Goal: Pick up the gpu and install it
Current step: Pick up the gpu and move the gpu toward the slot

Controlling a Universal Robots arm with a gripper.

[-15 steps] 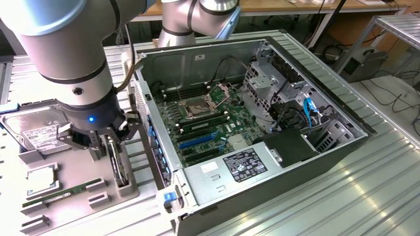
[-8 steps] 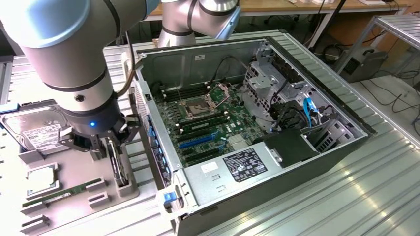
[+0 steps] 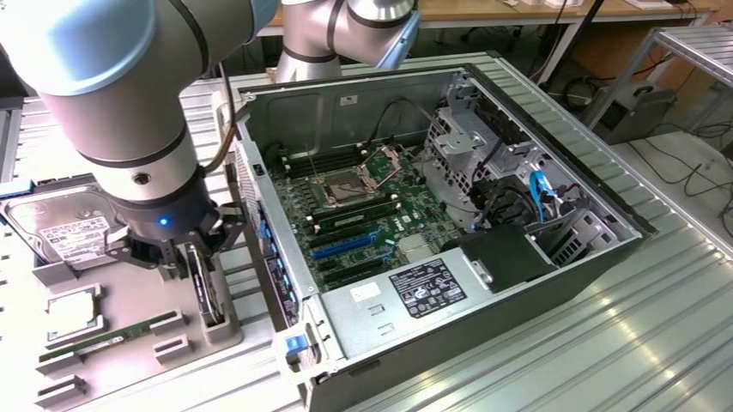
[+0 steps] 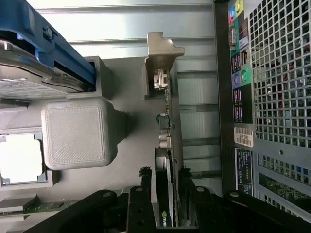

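The gpu (image 3: 209,296) is a slim black card standing on edge in a slot of the grey holder tray (image 3: 126,360), just off the open PC case (image 3: 504,283) on the exterior view's left. My gripper (image 3: 190,257) has come down over the card's top edge. In the wrist view the gpu (image 4: 167,141) runs away from the gripper (image 4: 166,184), and the black fingers (image 4: 146,191) stand open, one on each side of the card. Its silver bracket end rests against a grey post (image 4: 163,51). The card still sits in its slot.
The tray also carries a silver hard drive (image 3: 63,232), a CPU (image 3: 71,311) and a green RAM stick (image 3: 115,335). The case lies on its side with the motherboard (image 3: 366,227) exposed. Its perforated rear panel (image 4: 277,97) lies close beside the gpu.
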